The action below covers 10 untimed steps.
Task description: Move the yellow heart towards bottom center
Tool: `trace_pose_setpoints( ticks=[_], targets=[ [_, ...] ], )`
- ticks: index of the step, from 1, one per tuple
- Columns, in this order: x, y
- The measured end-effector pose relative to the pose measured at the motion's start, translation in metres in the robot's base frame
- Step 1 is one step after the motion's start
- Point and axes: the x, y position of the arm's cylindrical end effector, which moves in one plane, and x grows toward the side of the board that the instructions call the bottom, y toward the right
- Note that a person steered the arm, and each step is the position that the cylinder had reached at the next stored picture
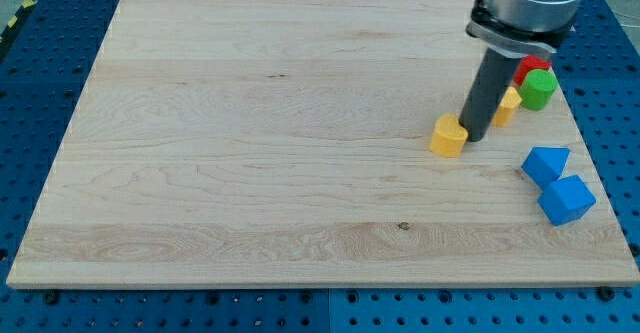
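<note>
The yellow heart (449,135) lies on the wooden board (250,153), right of centre. My tip (475,137) rests on the board just right of the heart, touching or nearly touching its right side. The dark rod rises from there towards the view's top right. A second yellow block (507,106) sits right behind the rod, partly hidden by it.
A red block (531,68) and a green block (538,90) sit close together near the board's right edge. Two blue blocks (546,162) (566,199) lie at the lower right. The board lies on a blue perforated table (620,93).
</note>
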Motion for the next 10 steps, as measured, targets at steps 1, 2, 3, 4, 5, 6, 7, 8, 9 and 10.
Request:
trace_pose_setpoints(
  ticks=[1, 2, 3, 4, 5, 6, 7, 8, 9, 10],
  targets=[
    [0.0, -0.006],
    [0.0, -0.007],
    [0.0, -0.03],
    [0.0, -0.038],
    [0.0, -0.048],
    [0.003, -0.065],
    [0.003, -0.066],
    [0.007, -0.077],
    [0.011, -0.083],
    [0.02, -0.083]
  ],
)
